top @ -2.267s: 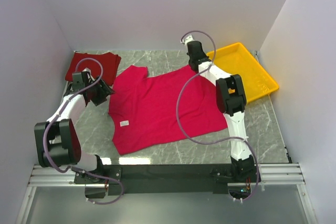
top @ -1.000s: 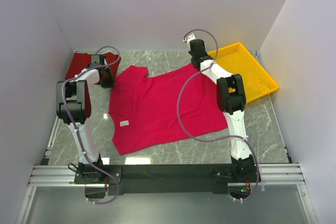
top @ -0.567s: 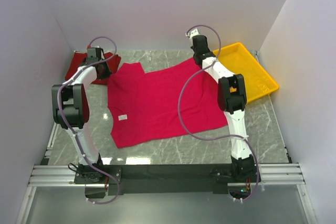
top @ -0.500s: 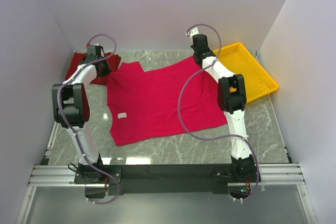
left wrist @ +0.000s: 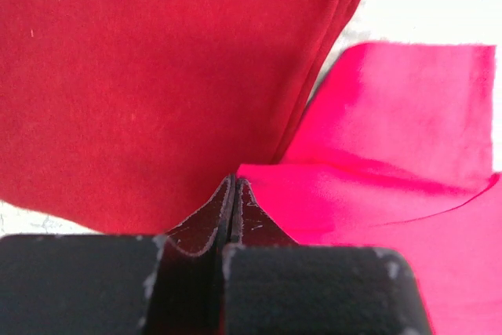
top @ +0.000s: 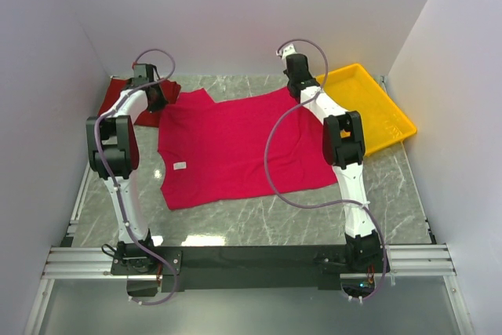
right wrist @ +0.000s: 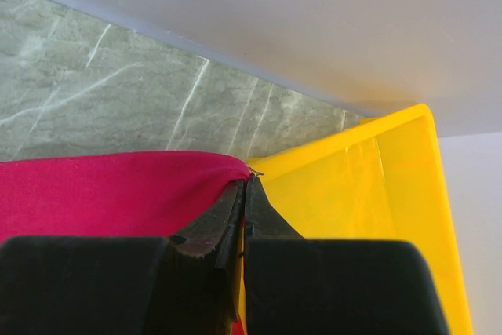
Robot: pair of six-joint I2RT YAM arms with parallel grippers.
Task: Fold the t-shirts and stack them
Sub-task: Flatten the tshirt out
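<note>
The crimson t-shirt (top: pixel 235 147) lies spread flat across the middle of the marble table, its small white tag (top: pixel 180 165) near the left side. My left gripper (top: pixel 154 96) is shut on its back-left sleeve edge (left wrist: pixel 408 115), jaws pressed together (left wrist: pixel 234 182). My right gripper (top: pixel 296 82) is shut on the shirt's back-right corner (right wrist: pixel 102 194), tips pinching the cloth (right wrist: pixel 247 176). The cloth is pulled taut between them. The darker maroon t-shirt (top: pixel 118 98) lies folded at the back left, right beside the left gripper (left wrist: pixel 157 76).
A yellow tray (top: pixel 369 103) stands at the back right, its rim just right of the right gripper (right wrist: pixel 369 217). White walls close in the back and both sides. Bare marble table (top: pixel 259 217) shows in front of the shirt.
The left gripper went from the shirt's left side to its back-left sleeve. Both grippers then drew back, dragging the crimson shirt backward and leftward and flattening it.
</note>
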